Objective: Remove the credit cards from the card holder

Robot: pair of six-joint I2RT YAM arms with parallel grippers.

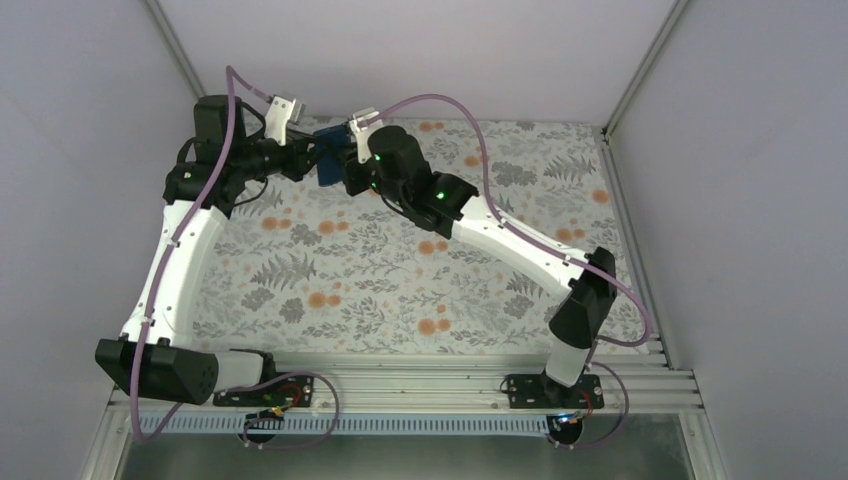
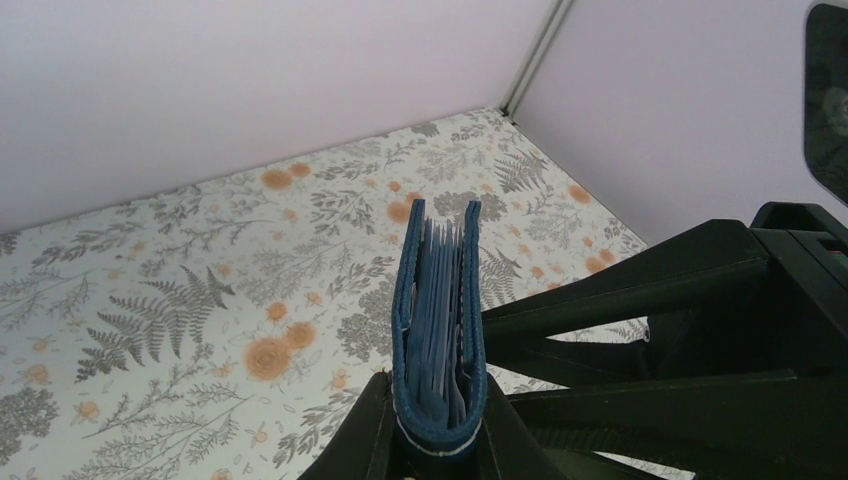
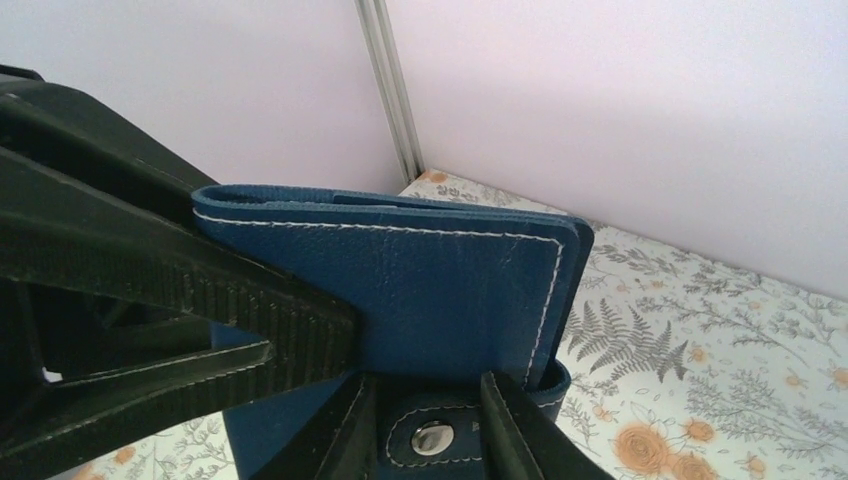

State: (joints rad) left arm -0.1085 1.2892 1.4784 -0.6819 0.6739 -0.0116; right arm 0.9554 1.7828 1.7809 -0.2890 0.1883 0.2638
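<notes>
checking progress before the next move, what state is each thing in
card holder, folded nearly shut, held in the air
credit cards, inside it, only edges showing
left hand, shut on the card holder's spine
right hand, fingers either side of the clasp tab, grip unclear

1. Holder (image 3: pixel 450 300): deep blue grained leather, white stitching along the edges, a silver snap on its tab, and grey-blue leaves inside.
2. Bench (image 1: pixel 400 290): pale cloth printed with grey ferns and leaves and orange flowers.
3. Fingers (image 3: pixel 200 290): black and ribbed.
4. Arms (image 1: pixel 178 260): white links and black joints, with small green lights on the right one.
5. Cables (image 1: pixel 233 110): mauve.
6. Walls (image 1: pixel 450 50): pale lilac-white.
</notes>
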